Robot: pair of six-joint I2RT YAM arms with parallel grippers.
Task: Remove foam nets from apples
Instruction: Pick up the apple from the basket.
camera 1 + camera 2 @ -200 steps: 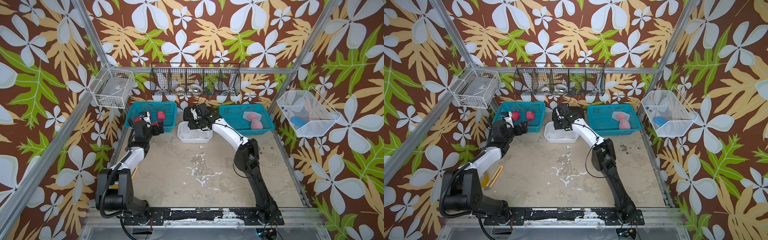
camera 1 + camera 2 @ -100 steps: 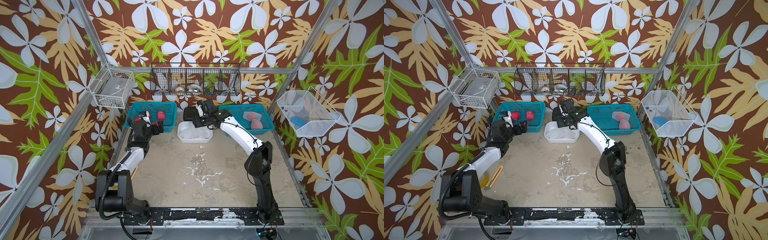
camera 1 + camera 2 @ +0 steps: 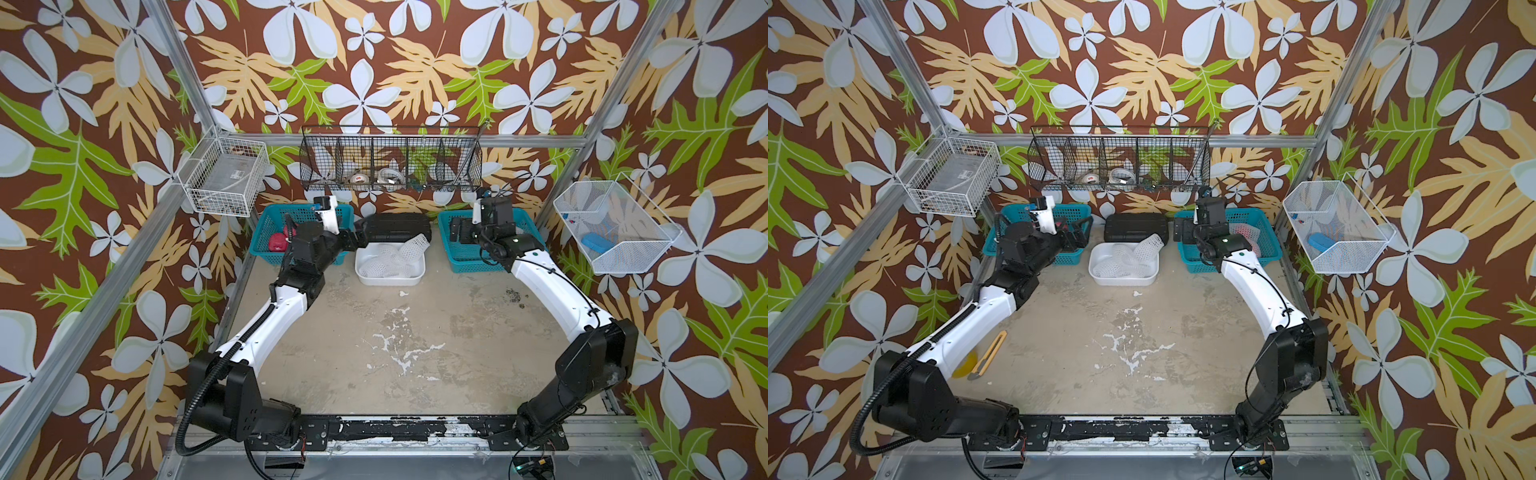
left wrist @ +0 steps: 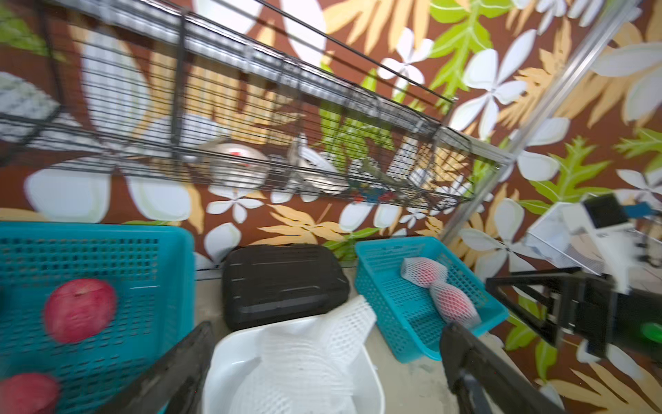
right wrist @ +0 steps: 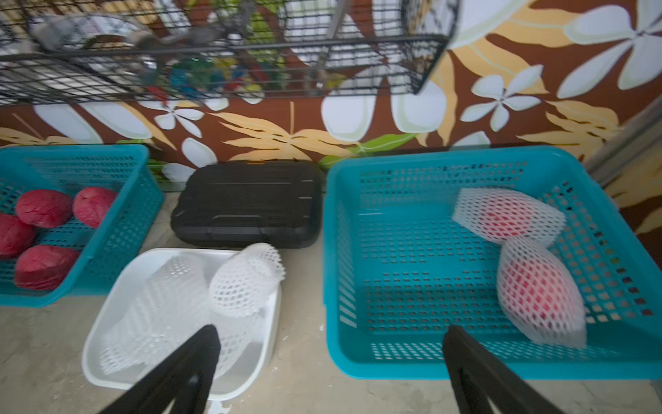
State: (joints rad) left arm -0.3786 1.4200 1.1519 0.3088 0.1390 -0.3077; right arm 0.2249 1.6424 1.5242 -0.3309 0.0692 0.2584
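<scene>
Case [image 5: 247, 204], black, behind white tray [image 5: 96, 369] holding foam nets [image 5: 247, 279]; left tool [image 4: 327, 333], right tool [image 5: 331, 333] both spread apart, empty.

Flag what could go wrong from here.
1. The two netted apples touch in the right basket; the open right gripper may shove one while grabbing the other.
2. The top net leans over the white tub's rim and could fall out or snag on the open left gripper close by.
</scene>
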